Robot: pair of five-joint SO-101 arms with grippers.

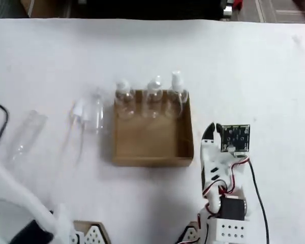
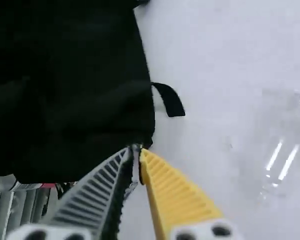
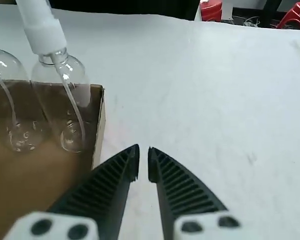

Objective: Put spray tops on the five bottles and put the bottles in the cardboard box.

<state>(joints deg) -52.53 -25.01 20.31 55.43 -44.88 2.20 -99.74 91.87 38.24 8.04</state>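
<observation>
The cardboard box (image 1: 152, 152) sits open near the middle of the white table (image 1: 254, 66). Three clear bottles with spray tops stand upright in a row against the box's far wall: the left-corner bottle (image 1: 124, 101), the middle bottle (image 1: 153, 100) and the right-corner bottle (image 1: 177, 96). A fourth, an uncapped bottle (image 1: 89, 113), rests on its side on the table just beside the box's left wall, with two loose spray tops just left of it. The other uncapped bottle (image 1: 26, 131) lies on its side well apart from the box, near the table's left edge, next to a black cable (image 1: 2, 127).

The right gripper (image 3: 143, 152) hovers low over the table just outside the box's right wall, on the side of the near edge. Its two black fingers are slightly open with a narrow gap and grip nothing.

The left gripper (image 2: 139, 152) is at the table's near left corner. Its grey and yellow fingers meet at the tips with nothing between them, and they point toward a dark fabric object (image 2: 65, 85) with a strap.
</observation>
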